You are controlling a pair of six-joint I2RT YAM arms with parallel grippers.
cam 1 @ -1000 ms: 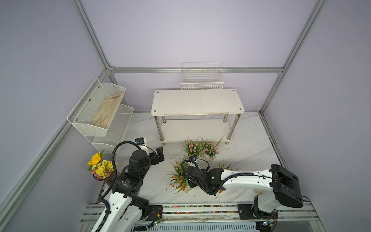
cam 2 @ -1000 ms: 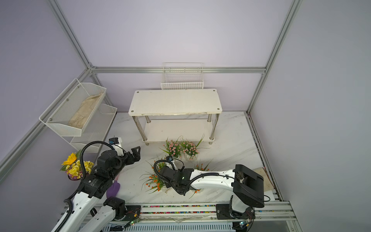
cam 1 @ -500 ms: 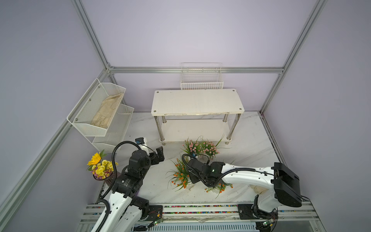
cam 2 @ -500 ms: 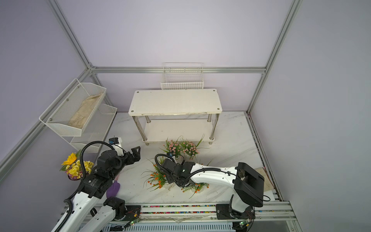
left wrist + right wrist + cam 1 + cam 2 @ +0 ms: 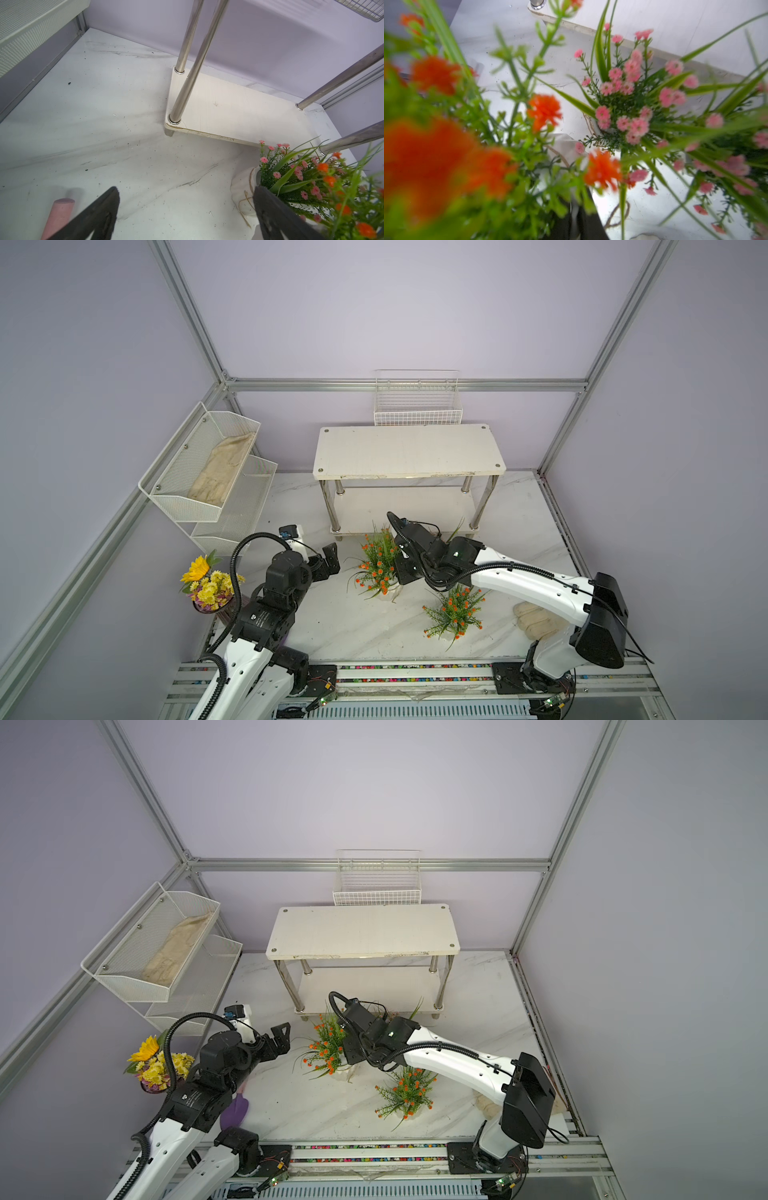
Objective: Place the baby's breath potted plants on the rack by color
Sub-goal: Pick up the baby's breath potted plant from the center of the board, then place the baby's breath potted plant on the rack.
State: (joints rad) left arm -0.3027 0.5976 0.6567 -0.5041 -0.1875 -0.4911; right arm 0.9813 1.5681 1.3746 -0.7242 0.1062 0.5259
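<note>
Just below frame centre in both top views, the right hand is gripping an orange-bloomed potted plant in front of the rack; the left hand is hanging released, lower left, over the desk.

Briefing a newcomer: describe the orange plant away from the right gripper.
Start at the white rack at the back. Come toward the robot, past the right arm: the plant stands alone there. The other orange plant is in the right gripper, beside pink ones.
</note>
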